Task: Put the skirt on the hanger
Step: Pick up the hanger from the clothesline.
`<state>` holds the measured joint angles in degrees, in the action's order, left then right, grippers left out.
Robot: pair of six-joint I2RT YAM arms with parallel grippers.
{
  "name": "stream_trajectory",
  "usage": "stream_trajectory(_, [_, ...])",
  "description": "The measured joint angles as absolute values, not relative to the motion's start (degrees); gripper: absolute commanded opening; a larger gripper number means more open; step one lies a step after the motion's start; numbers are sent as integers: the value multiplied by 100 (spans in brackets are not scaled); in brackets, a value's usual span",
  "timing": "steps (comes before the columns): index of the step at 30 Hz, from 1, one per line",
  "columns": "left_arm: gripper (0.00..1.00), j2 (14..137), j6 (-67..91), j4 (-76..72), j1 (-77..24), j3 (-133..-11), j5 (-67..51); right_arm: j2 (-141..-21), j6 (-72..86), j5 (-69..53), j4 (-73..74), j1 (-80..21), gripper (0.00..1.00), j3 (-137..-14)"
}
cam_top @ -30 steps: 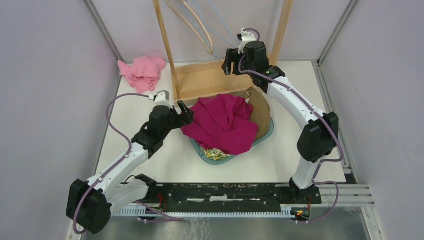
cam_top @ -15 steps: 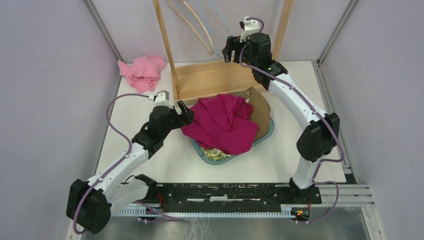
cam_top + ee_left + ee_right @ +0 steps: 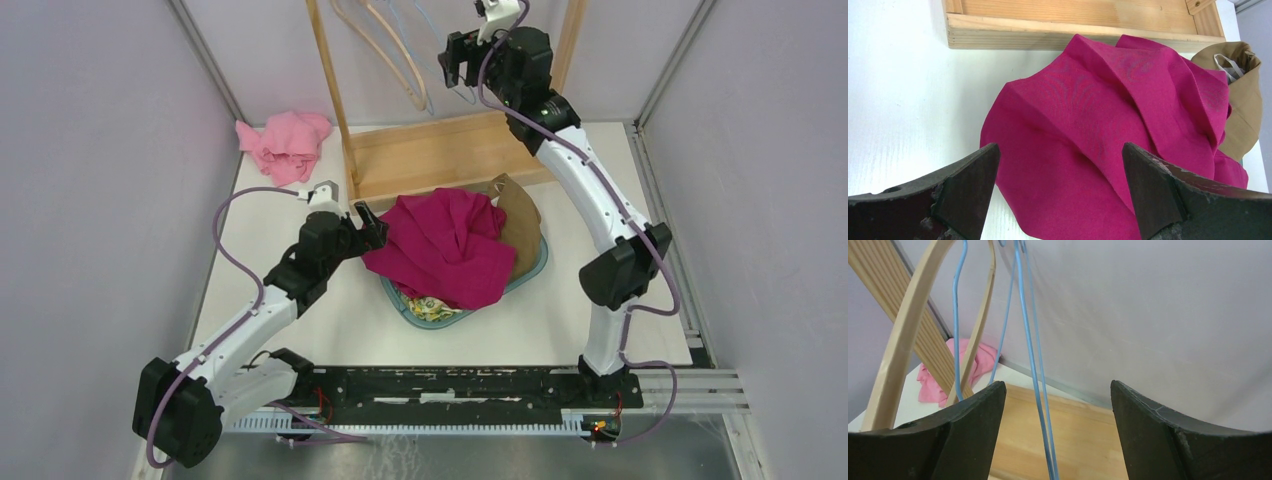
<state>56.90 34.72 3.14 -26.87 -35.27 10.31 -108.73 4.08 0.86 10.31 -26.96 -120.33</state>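
Right tool (image 3: pixel 1058 405) is rising, open, at the wires of the blue hanger (image 3: pixel 1035 365).
Closing off-centre is likely risking knocking it swinging; left tool (image 3: pixel 1058 170) is hovering open over the skirt (image 3: pixel 1088 130).

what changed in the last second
The right gripper rose and swung back toward the rack, its open jaws facing the blue hanger, nothing gripped. The left gripper stayed open beside the skirt; skirt, basket and pink cloth did not move.
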Motion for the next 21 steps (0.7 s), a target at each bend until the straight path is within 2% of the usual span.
stream_trajectory(4, [99,5690,3472,329,-2687,-3531,1031,-11415,379,-150,1194,-2694,80,-12759])
stream_trajectory(6, [99,5690,3472,333,-2687,-3531,1031,-11638,399,-252,1278,-2694,73,-12940])
stream_trajectory(10, [99,5690,3472,333,-2687,-3531,1031,-11944,456,-301,1411,-2694,49,-13043])
stream_trajectory(11, [99,5690,3472,333,-2687,-3531,1031,-11990,475,-301,1431,-2694,36,-13043])
stream_trajectory(14, [99,5690,3472,336,-2687,-3531,1031,-12092,534,-408,1437,-2694,19,-13043])
stream_trajectory(16, [99,5690,3472,338,-2687,-3531,1031,-12095,530,-414,1444,-2716,3,-13043])
stream_trajectory(21, [99,5706,3472,338,-2687,-3531,1031,-12090,528,-408,1415,-2724,1,-13047])
